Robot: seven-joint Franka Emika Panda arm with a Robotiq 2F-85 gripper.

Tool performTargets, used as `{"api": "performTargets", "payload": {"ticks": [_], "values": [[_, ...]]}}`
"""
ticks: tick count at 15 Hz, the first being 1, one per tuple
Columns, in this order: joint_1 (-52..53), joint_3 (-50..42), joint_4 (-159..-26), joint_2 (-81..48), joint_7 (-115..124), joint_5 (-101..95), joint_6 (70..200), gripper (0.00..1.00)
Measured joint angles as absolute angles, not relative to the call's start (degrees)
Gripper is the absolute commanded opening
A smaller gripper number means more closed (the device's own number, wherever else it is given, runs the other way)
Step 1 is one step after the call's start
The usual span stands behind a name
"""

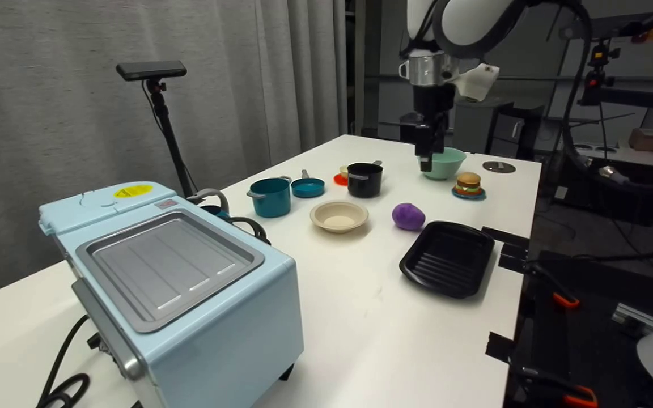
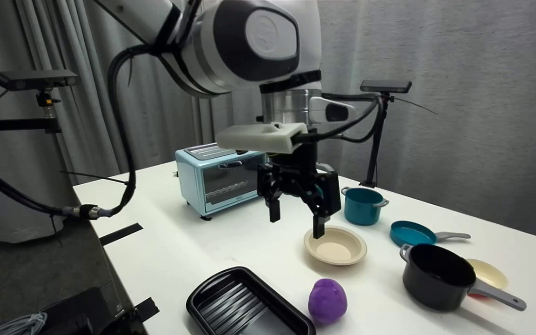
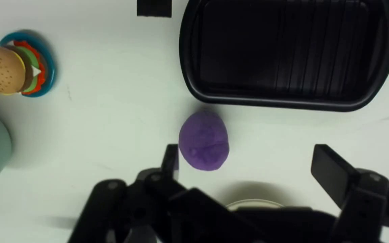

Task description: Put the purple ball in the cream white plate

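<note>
The purple ball (image 1: 408, 216) rests on the white table beside the black ribbed tray, and it also shows in an exterior view (image 2: 327, 301). The cream white plate (image 1: 339, 217) stands apart from the ball and holds nothing; it shows too in an exterior view (image 2: 335, 251). My gripper (image 2: 296, 221) is open and empty, raised above the table. In the wrist view the ball (image 3: 204, 141) appears just ahead of my gripper (image 3: 247, 150), near the left finger's tip. Only the far rim of the plate (image 3: 253, 203) shows there; the gripper body hides the rest.
The black tray (image 2: 244, 307) lies close to the ball. A black pot (image 2: 438, 277), teal pot (image 2: 362, 206) and teal pan (image 2: 412, 233) stand on the plate's side. A toy burger (image 1: 467, 184), mint bowl (image 1: 444, 163) and blue toaster oven (image 1: 236, 317) are also on the table.
</note>
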State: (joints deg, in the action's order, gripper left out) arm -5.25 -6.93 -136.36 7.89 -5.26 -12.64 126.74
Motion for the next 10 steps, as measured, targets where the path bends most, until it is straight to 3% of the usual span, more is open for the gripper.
{"api": "performTargets", "payload": {"ticks": [10], "values": [[-4.2,-4.7,-123.2,-16.7,-2.7,-12.4,134.7,1.0]]}}
